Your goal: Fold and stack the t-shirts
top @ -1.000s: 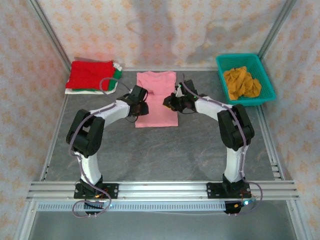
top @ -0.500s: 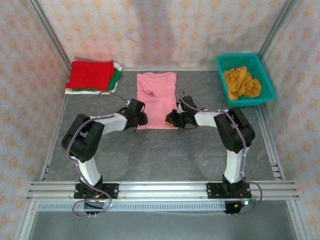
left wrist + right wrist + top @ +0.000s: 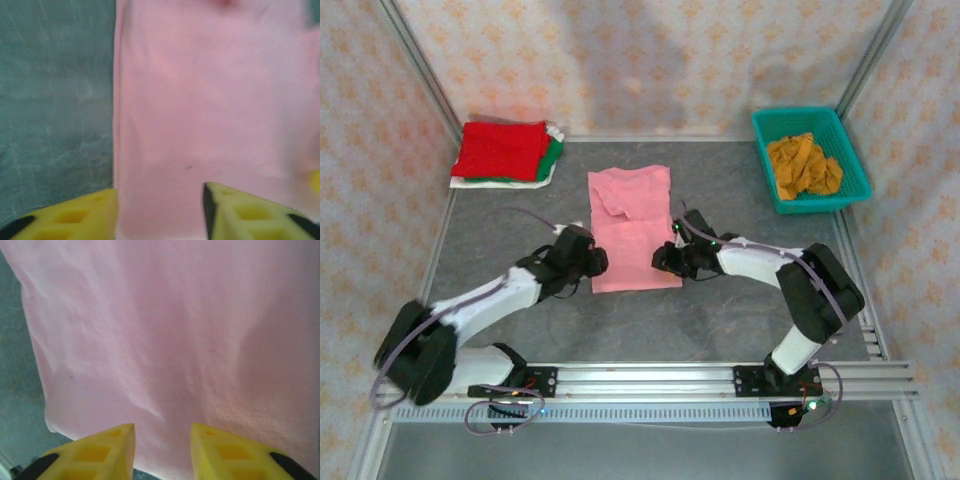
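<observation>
Pink soft cloth t-shirt (image 3: pixel 630 228) lies flat, folded narrow.
Left gripper (image 3: pixel 594 263) and right gripper (image 3: pixel 663 262) sit at its near corners, fingers apart and empty, probably placed for the next fold.

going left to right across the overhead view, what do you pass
stack of folded shirts, red on top → left gripper → pink shirt → right gripper → teal basket with the mustard shirt in it

A robot lab cell: a grey table (image 3: pixel 720 315) fenced by aluminium rails (image 3: pixel 650 381) and patterned backdrop walls (image 3: pixel 650 70).
</observation>
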Controlling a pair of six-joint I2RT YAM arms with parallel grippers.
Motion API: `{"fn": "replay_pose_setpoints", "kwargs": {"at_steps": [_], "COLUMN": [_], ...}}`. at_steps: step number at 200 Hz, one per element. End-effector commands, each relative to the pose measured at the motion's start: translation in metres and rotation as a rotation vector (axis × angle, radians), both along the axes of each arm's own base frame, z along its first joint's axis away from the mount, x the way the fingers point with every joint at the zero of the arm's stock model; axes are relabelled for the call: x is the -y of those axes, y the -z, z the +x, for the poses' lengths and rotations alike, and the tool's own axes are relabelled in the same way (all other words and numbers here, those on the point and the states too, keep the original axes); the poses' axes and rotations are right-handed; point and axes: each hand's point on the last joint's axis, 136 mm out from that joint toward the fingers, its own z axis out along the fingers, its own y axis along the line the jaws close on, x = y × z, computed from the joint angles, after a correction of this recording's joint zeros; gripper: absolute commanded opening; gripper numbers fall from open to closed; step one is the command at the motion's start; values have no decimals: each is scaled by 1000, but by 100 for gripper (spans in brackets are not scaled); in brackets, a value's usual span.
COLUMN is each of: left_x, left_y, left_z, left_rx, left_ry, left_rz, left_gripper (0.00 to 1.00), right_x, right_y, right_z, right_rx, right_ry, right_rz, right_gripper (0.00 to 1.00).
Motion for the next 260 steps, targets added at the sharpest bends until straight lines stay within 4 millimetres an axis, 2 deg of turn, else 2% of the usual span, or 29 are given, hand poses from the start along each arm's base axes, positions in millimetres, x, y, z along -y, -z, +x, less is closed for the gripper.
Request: {"fn": "replay_pose_setpoints", "kwargs": {"at_steps": [1,9,14,17,30,53,58,67,79,96,124,144,183,213,240,260], "left_x": [-28,-37,-42,-45,-52,-50,-48,-44,-41,-31,-12,2,16,9,20,16], "left_y": [-44,-50,-51,-51,-37,-6,1,10,22,33,52,64,76,85,69,55], "left_z": [-6,-10,-12,-14,-23,-40,-43,-47,-51,-51,-52,-51,-44,-44,-34,-36], "left_rx": [119,135,137,136,83,-34,-51,-71,-102,-135,-215,-256,-260,-278,-253,-243], "left_ry": [-61,-81,-88,-91,-93,-62,-50,-34,-32,0,69,101,113,88,98,90], "left_rz": [-29,-52,-65,-71,-100,-128,-138,-162,-176,-198,-135,-102,-93,-44,-85,-48], "left_gripper": [63,74,76,76,75,71,71,70,68,65,65,59,58,57,54,54], "right_x": [27,40,46,49,59,48,47,47,57,64,68,71,73,70,69,69], "right_y": [-47,-53,-53,-53,-49,-38,-34,-25,-11,-2,5,7,14,14,19,21], "right_z": [11,17,19,20,18,10,8,3,-2,-7,-9,-9,-11,-10,-10,-11], "right_rx": [164,216,241,250,240,165,144,124,92,89,101,100,99,98,82,79], "right_ry": [-29,26,63,85,171,177,172,151,162,152,123,117,127,121,121,128], "right_rz": [-173,-206,-210,-202,-126,115,135,112,42,-2,-40,-68,-70,-64,-59,-56], "right_gripper": [52,76,95,100,99,100,94,81,74,71,69,67,66,65,63,63]}}
